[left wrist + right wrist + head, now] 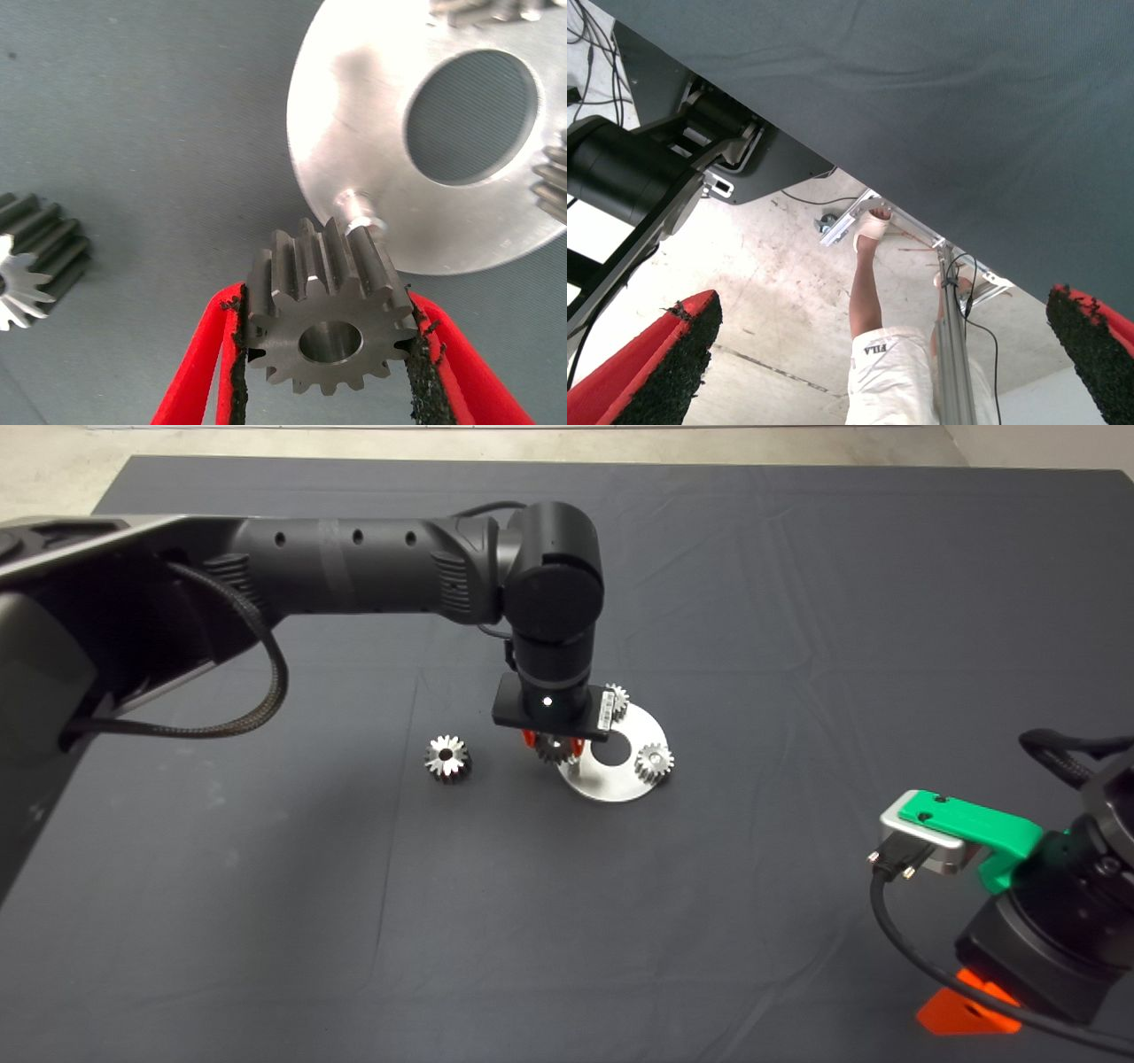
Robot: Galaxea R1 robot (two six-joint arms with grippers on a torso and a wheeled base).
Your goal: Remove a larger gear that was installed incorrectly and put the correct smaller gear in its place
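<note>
My left gripper (554, 746) hangs over the near-left edge of the round metal plate (611, 784), shut on the smaller gear (328, 323). Its red fingers (199, 372) clamp that gear by the teeth on both sides, bore facing the camera. The gear floats just short of a bare steel peg (359, 212) at the plate's rim (354, 115). The larger gear (447, 758), star-toothed, lies on the mat left of the plate; it also shows in the left wrist view (35, 261). My right gripper (966, 1010) is parked at the lower right, open (886, 354).
Two other small gears (654, 763) (614, 696) sit on the plate around its central hole (474, 115). The dark mat (709, 921) covers the table. In the right wrist view a person's legs (873, 292) stand on the floor beyond the mat's edge.
</note>
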